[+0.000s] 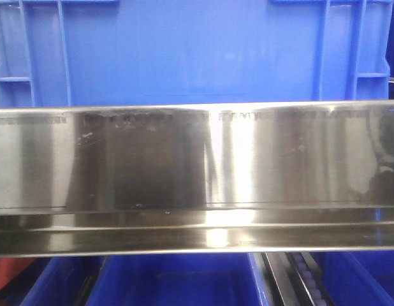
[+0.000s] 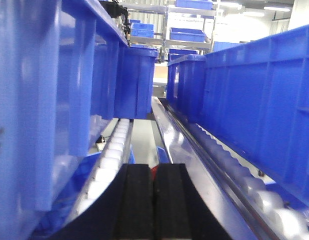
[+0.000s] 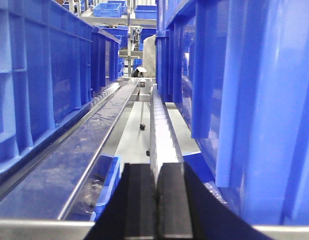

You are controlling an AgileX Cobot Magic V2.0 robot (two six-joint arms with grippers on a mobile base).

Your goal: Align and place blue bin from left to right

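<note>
The blue bin (image 1: 197, 51) fills the top of the front view with its wide smooth wall and its ribs near both corners. It stands behind a steel rail (image 1: 197, 159). Neither gripper shows in that view. My left gripper (image 2: 154, 167) is shut with nothing held, low in a gap between a near blue crate wall (image 2: 39, 100) on its left and a long blue wall (image 2: 264, 100) on its right. My right gripper (image 3: 156, 167) is also shut and empty, between blue walls on its left (image 3: 34, 90) and close on its right (image 3: 254, 100). Neither gripper touches a wall.
White roller tracks (image 2: 112, 150) (image 3: 162, 135) run away from me along the gaps. Darker blue crates (image 1: 178, 280) sit on the level below the steel rail. A steel lip (image 3: 24, 225) crosses under the right gripper. More blue crates on racks (image 2: 187, 34) stand far behind.
</note>
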